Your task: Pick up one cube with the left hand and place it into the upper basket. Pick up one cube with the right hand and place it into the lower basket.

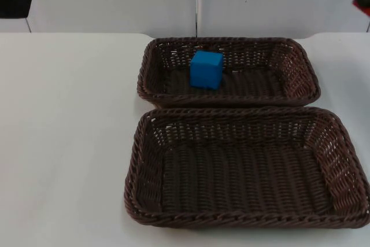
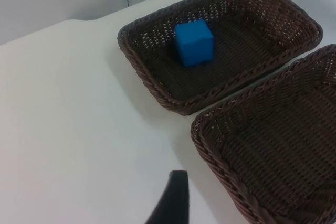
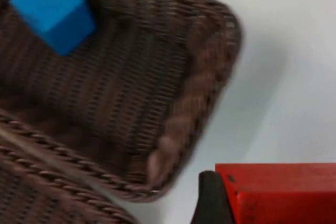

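White table lies bare on the left, and your left gripper hangs above it beside the baskets; its jaws stand part open and empty, so let that arm wait. Next comes the upper basket, with the blue cube resting on its floor toward the left half, so that half of the job looks done. Just in front of it, rims nearly touching, is the lower basket, with nothing in it. Furthest right, your right gripper is clamped on the red cube, held off the upper basket's right end over the table. To do this step well, carry the red cube toward you until it is over the middle of the lower basket, clear of the shared rims, come down close to the weave, then let go so it does not bounce or tip out.
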You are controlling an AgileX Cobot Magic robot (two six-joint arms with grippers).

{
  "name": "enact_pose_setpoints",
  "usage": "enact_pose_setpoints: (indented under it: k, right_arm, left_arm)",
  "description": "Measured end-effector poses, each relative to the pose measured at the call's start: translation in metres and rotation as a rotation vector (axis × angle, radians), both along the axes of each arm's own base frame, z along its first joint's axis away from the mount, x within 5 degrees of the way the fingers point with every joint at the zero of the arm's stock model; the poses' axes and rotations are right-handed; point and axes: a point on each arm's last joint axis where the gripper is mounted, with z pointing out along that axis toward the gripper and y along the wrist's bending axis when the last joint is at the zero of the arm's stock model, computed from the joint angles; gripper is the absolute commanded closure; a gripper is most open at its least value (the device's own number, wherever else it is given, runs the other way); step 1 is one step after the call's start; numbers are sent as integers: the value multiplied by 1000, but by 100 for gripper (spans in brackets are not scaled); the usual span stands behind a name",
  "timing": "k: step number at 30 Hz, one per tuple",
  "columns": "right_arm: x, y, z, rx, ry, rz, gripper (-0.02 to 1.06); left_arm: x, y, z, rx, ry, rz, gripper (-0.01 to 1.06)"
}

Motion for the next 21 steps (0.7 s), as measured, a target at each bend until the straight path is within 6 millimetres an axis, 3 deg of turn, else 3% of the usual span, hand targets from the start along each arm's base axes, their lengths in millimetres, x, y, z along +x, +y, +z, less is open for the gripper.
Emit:
enact_pose_setpoints:
  k: [6, 9, 21]
  right_arm:
    - [-8, 33, 0, 1, 4, 84, 105]
    - [-16, 62, 0, 1, 4, 157, 105]
    - [-43, 119, -1, -17, 20, 326, 105]
  left_arm:
    - [0, 0, 0, 0, 0, 0, 25]
    - [0, 0, 0, 0, 0, 0, 25]
    - [0, 0, 0, 0, 0, 0, 25]
